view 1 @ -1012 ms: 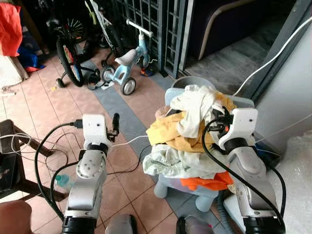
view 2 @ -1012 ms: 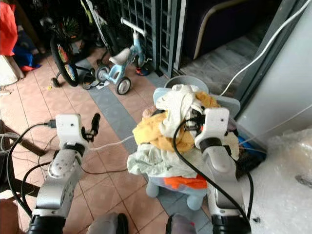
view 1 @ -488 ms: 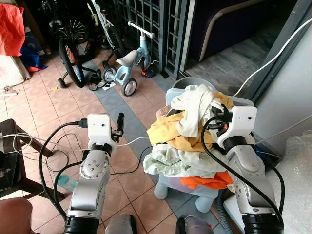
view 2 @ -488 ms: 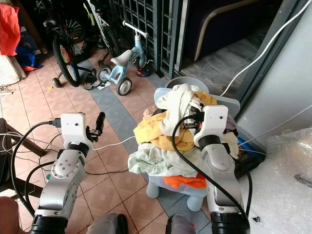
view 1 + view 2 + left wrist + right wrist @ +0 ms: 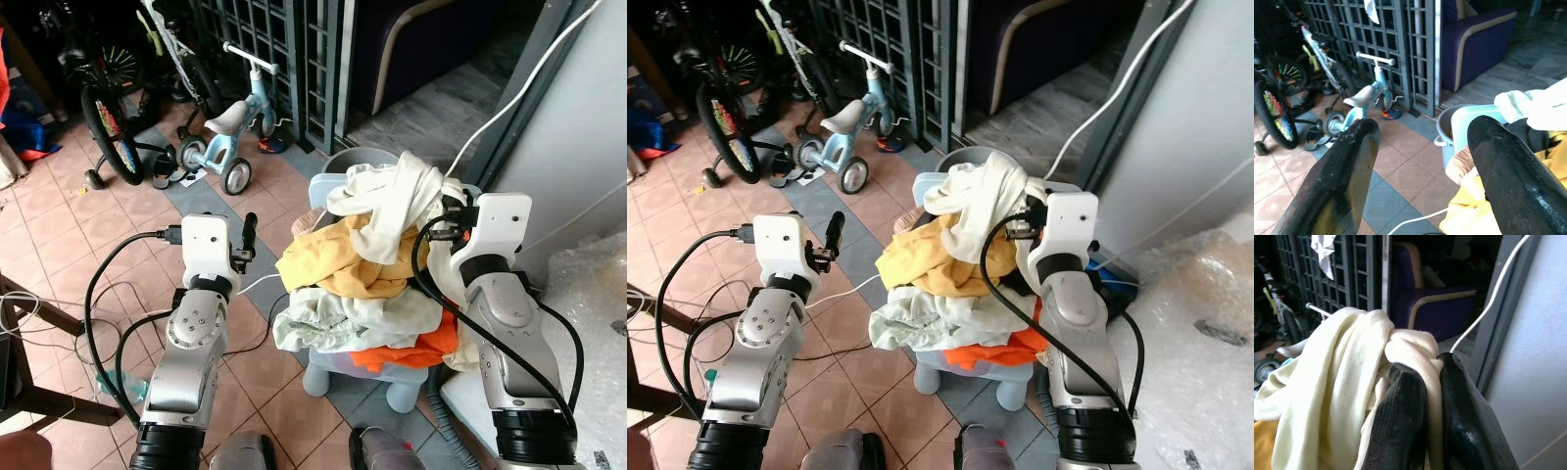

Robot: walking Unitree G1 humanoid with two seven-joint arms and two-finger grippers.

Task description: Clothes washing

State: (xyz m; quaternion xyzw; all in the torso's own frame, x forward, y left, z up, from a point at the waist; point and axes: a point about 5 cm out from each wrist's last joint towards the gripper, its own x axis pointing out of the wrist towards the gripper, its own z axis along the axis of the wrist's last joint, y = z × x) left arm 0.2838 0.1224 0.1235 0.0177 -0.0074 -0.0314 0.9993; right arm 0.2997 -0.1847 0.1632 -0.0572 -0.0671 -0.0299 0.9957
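Note:
A heap of clothes (image 5: pixel 362 279) lies piled on a pale blue plastic stool (image 5: pixel 397 384), with yellow, pale green and orange pieces in it. On top hangs a cream garment (image 5: pixel 392 201). My right gripper (image 5: pixel 1422 382) is shut on a fold of this cream garment (image 5: pixel 1352 382), at the heap's upper right. My left gripper (image 5: pixel 247 235) stands open to the left of the heap, a short way off, with nothing between its fingers (image 5: pixel 1347 171).
A grey bucket (image 5: pixel 348 162) stands behind the stool by a dark metal gate (image 5: pixel 284 49). A small blue balance bike (image 5: pixel 225 127) and a larger bicycle (image 5: pixel 103 108) stand at the back left. Cables (image 5: pixel 59 313) trail over the tiled floor. A grey wall (image 5: pixel 578 147) rises on the right.
The whole view has shifted as the camera moved toward the heap. My right gripper holds the cream garment as before. My left gripper stands a little nearer the heap.

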